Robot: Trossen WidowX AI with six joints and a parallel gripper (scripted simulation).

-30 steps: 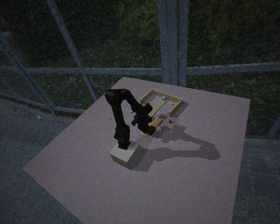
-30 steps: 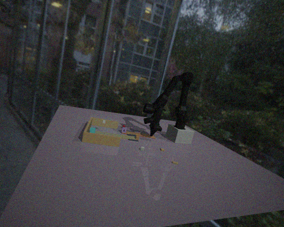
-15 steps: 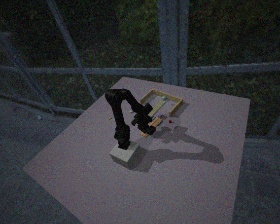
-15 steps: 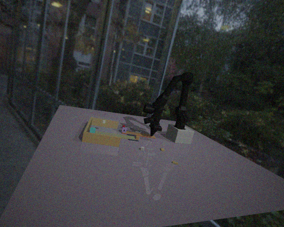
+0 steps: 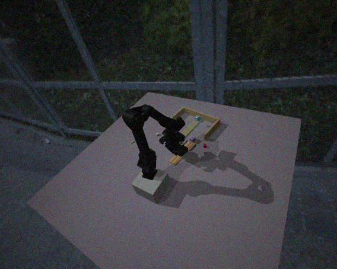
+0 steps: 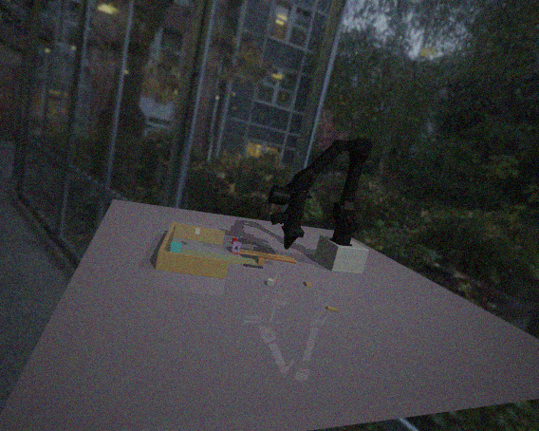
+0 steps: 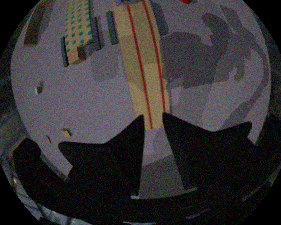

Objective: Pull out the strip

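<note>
The labelled lilac cube [image 5: 191,138] [image 6: 236,246] sits at the far end of an orange strip [image 5: 175,159] [image 6: 272,257] [image 7: 144,48] with red lines. This strip reaches out of the open side of the wooden frame [image 5: 212,128] [image 6: 192,266] toward the arm. My gripper [image 5: 182,151] [image 6: 287,246] [image 7: 152,117] is partly open over the strip's near end, its fingertips on either side of it. A green strip [image 5: 189,127] [image 7: 78,15] lies beside the orange one. A teal cube [image 5: 197,118] [image 6: 176,247] sits on the green strip's far end inside the frame.
A small red piece [image 5: 204,145] lies right of the labelled cube. Small bits [image 6: 269,282] [image 6: 307,284] [image 6: 332,309] lie on the table. The arm's pale base block [image 5: 149,185] [image 6: 345,256] stands near the strip's end.
</note>
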